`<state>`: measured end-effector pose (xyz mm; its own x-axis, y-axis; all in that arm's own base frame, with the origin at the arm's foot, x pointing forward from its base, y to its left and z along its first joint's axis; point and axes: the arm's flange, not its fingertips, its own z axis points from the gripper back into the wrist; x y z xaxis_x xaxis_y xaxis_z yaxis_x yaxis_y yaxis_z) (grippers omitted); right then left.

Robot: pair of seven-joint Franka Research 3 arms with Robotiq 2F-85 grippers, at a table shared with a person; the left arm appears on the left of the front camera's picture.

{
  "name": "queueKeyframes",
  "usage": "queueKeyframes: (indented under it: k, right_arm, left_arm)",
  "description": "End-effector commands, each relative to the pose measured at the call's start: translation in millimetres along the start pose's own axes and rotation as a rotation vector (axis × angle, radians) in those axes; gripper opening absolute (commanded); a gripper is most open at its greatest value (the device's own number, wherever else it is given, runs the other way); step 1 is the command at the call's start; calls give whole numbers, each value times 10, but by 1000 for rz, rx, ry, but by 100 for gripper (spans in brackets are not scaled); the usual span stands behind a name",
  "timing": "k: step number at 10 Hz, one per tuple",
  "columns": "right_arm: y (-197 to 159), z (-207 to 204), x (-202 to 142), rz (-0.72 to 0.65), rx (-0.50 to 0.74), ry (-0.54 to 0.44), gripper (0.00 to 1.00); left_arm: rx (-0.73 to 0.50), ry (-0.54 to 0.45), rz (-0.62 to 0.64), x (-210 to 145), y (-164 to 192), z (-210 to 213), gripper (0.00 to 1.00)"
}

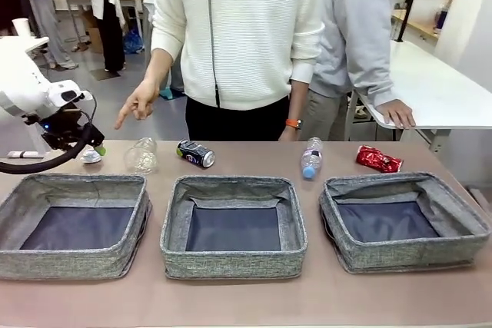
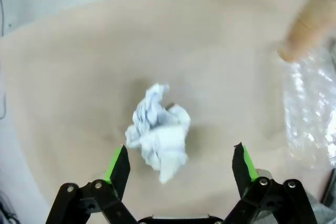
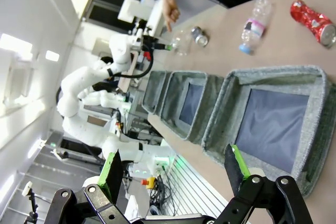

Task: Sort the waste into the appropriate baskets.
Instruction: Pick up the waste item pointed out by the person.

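Left end effector: jaws spread wide, gripping nothing, poised over the crumpled white tissue. The tissue lies on the desk at its far-left corner, beyond the left basket. In the left wrist view it sits between the green pads, but off-centre, nearer one pad than the other.

The person's hand points down toward that corner. The crushed clear bottle lies just beside the tissue, with the fingertip close above it.

Right end effector: jaws spread, empty, held up clear of the right basket.

Along the far edge of the desk lie the dark blue can, the clear bottle with pink label and the crushed red can. We see nothing inside the left, right or middle basket.

We judge the step in hand to be picking up the tissue, so the sort has barely started. To do it well:
- Shift sideways to centre the tissue before descending, otherwise one pad may push it away.
- Come straight down until the pads almost reach the desk, because the tissue is low and soft.
- Close slowly and let the tissue compress. A loose flap may slip out.
- Keep away from the bottle and the pointing finger.
- Lift above the folded rim before carrying it over a basket.
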<state>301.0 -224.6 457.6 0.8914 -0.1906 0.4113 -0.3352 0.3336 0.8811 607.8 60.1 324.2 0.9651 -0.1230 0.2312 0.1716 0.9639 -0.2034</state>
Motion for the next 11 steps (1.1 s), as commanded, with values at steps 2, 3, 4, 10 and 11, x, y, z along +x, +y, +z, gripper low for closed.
queueKeyframes:
  k: [2,3,4,10,11]
  right_arm:
    - [17,-2,21,30,20,-16,100]
    - [17,-2,21,30,20,-16,100]
    - [17,-2,21,30,20,-16,100]
    - [17,-2,21,30,20,-16,100]
    - [17,-2,21,30,20,-16,100]
  left_arm:
    - [25,-1,29,256,65,-107,100]
    - [25,-7,31,285,85,-138,100]
    - [23,-13,31,297,86,-153,100]
    - [47,66,58,295,107,-259,100]
    - [49,76,56,290,114,-274,100]
